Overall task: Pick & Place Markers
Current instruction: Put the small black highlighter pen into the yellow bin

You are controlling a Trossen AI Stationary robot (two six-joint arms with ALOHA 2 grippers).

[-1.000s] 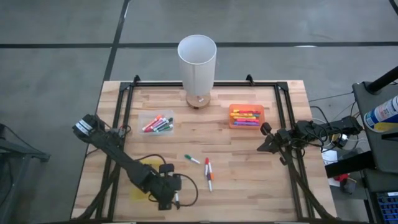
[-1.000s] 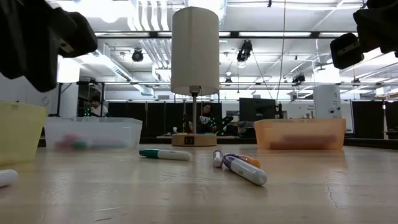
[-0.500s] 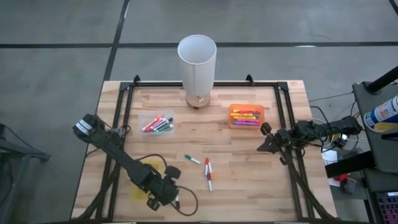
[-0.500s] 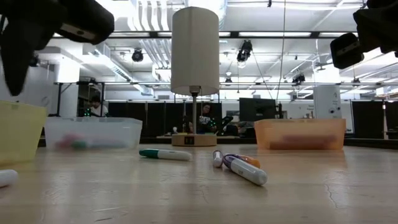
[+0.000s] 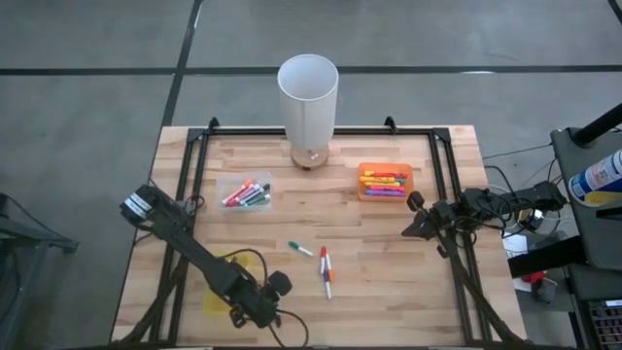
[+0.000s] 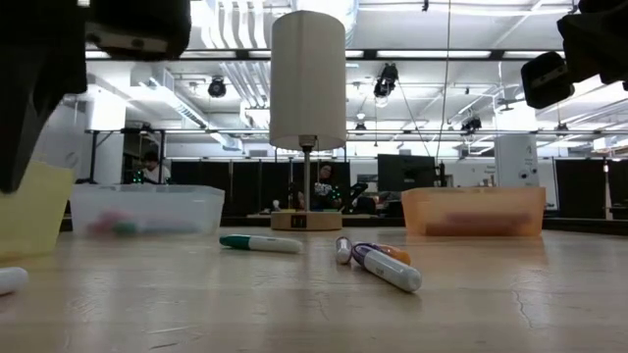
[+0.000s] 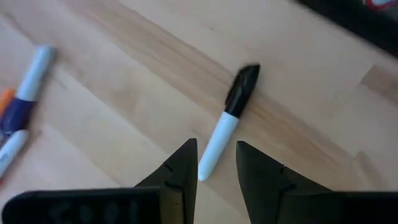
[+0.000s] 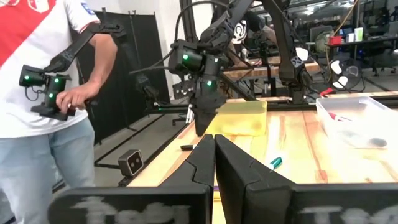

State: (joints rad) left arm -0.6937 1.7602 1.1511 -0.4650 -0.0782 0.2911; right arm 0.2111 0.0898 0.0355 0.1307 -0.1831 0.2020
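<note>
the left gripper (image 7: 216, 171) hangs over the near left part of the wooden table (image 5: 389, 282), just beside the yellow tray (image 5: 219, 292), with its 2 fingers (image 7: 180, 174) spread and nothing between them that they touch. below it a black-capped marker (image 7: 227, 118) with a white barrel lies flat on the wood, its white end reaching into the gap between the fingertips as the left wrist view shows it; the same marker (image 8: 186, 147) shows as a small dark stick near the table edge in the right wrist view.

the right gripper (image 8: 214, 149) waits above the right side of the table, fingers pressed together on nothing.

in the middle of the table lie loose markers: a green-capped marker (image 5: 299, 249) and, just beside it, a red, an orange and a purple one, touching one another. a clear tray (image 5: 245, 193) behind them holds several markers, and an orange tray (image 5: 384, 182) toward the right holds more. a lamp with a white shade (image 5: 308, 92) stands at the far edge. a person's hand (image 8: 73, 94) holding a controller shows beyond the table.
</note>
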